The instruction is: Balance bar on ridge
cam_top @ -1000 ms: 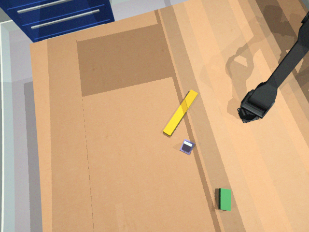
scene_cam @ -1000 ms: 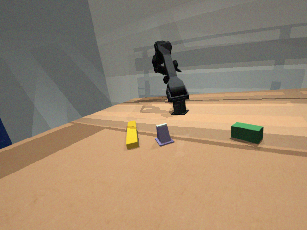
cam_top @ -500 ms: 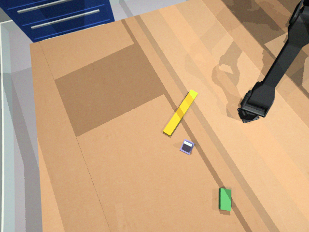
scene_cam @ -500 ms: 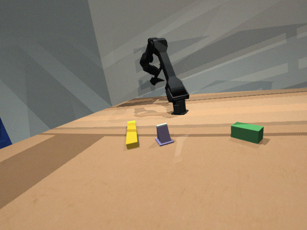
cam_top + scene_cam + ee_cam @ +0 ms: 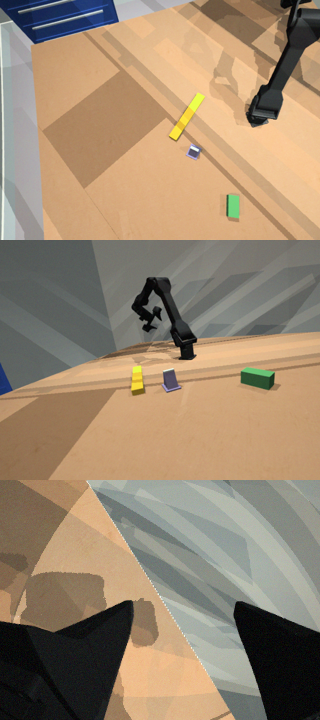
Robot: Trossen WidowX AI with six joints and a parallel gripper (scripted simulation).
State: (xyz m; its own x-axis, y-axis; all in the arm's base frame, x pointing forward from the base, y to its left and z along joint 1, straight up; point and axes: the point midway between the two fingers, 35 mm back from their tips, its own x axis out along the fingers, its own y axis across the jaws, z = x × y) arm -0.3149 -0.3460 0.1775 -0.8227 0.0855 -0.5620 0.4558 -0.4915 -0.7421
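Observation:
A long yellow bar lies flat on the table. Beside its near end stands the small purple ridge on a thin square base, with a narrow pale top. The bar and the ridge are apart. My gripper is open and empty. It hangs high above the table, behind the bar in the exterior view, and its fingertips are out of frame in the top view. The wrist view shows neither the bar nor the ridge.
A green block lies on the table, on the ridge's far side from the bar. A blue drawer cabinet stands beyond the table edge. The arm's base stands behind the ridge in the exterior view.

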